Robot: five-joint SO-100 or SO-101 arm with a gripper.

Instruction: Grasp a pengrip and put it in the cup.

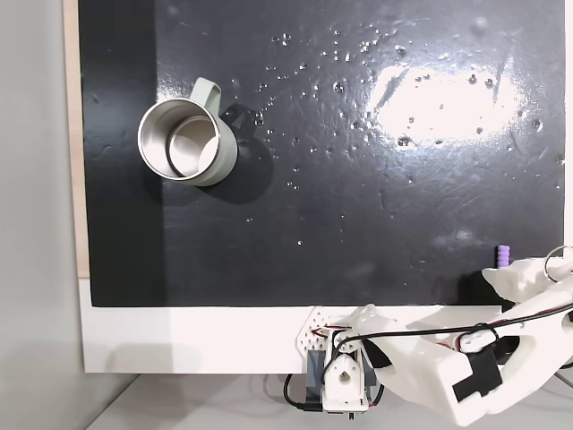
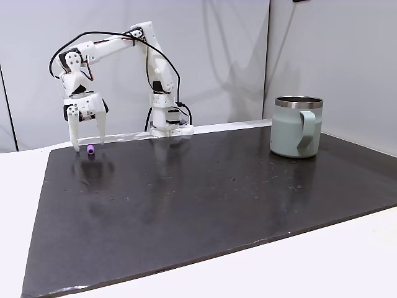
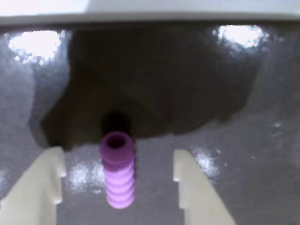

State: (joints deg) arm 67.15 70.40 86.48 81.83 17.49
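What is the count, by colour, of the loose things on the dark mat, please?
Purple: 1, the small ribbed purple rubber pengrip, lying between the open white gripper fingers.
Sage-green: 1, the steel-lined sage-green cup with a loop handle.
Total: 2.

Both fingers (image 3: 42, 187) cut off by the wrist view's bottom edge; pengrip (image 3: 117, 171) blurred.

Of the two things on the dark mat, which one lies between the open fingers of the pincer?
The tiny purple pengrip, between the open pincer's fingers. The mug stands far across the mat.
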